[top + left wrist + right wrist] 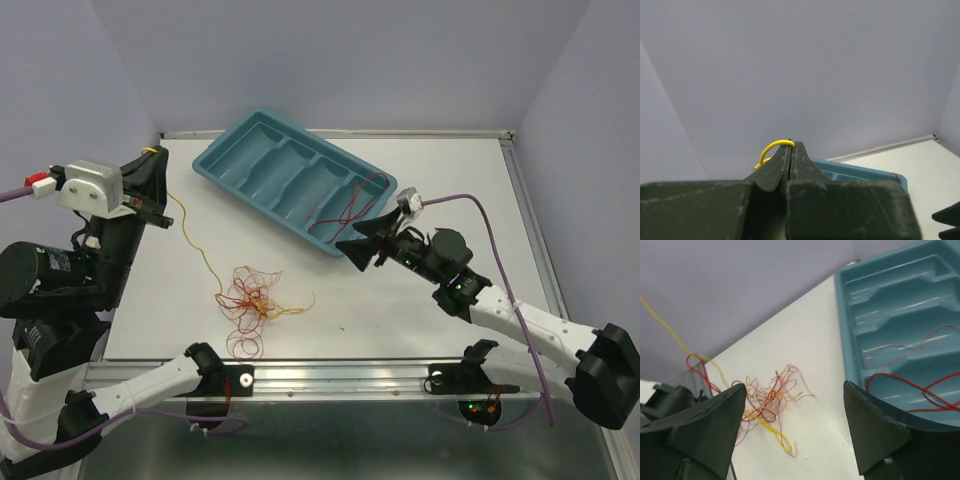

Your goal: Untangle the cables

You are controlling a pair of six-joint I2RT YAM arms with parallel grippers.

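Extraction step: left jaws, upper left, clamped on thin yellow cable running to red-orange wire tangle; right jaws wide, empty; next likely needs tangle restrained.

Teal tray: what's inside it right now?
Thin red cable loops lie in the tray's end compartments nearest the open right gripper. No cable shows in the others. In the top view the gripper covers the tray's near corner, so that bit is hidden.

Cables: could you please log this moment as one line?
left gripper: shut on yellow cable, raised | right gripper: open, empty, near tray | red cable: in tray | tangle: not yet cleared
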